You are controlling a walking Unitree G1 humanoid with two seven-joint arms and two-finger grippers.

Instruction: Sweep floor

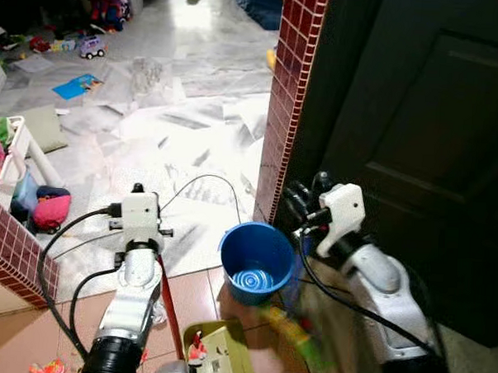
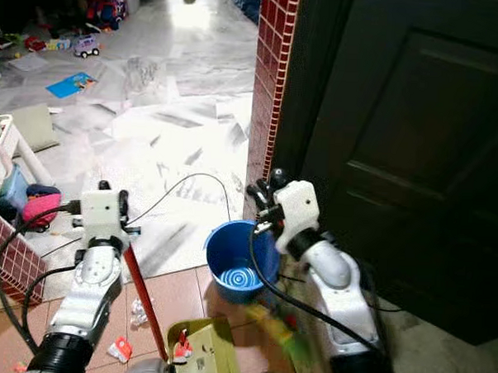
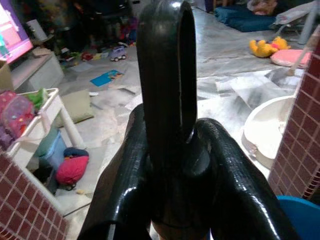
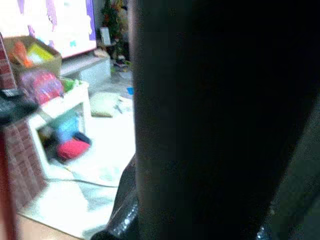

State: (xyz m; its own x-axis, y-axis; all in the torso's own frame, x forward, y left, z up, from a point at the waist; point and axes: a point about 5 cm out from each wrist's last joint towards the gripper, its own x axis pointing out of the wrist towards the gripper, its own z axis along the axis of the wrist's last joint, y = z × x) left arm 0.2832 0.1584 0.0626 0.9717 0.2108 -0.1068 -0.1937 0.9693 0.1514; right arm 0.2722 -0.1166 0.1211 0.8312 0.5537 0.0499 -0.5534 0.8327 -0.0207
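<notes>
My left gripper (image 1: 137, 190) is raised at the lower left, shut on the black loop end (image 3: 167, 75) of a red handle (image 1: 168, 303). That handle slants down to a yellow-green dustpan (image 1: 221, 350) on the tiled floor by my feet. My right gripper (image 1: 300, 201) sits next to the brick pillar, shut around a dark broom handle (image 4: 210, 120). The broom's blurred yellow-green lower part (image 1: 296, 333) hangs beside the dustpan. Small red scraps (image 2: 119, 348) lie on the orange tiles.
A blue bucket (image 1: 256, 261) stands between the arms. A red brick pillar (image 1: 290, 89) and dark door (image 1: 416, 144) close off the right. A low brick wall (image 1: 11, 242) and white rack (image 1: 18, 168) are at the left. A white marble floor, a cable (image 1: 208, 181) and toys (image 1: 94, 46) lie ahead.
</notes>
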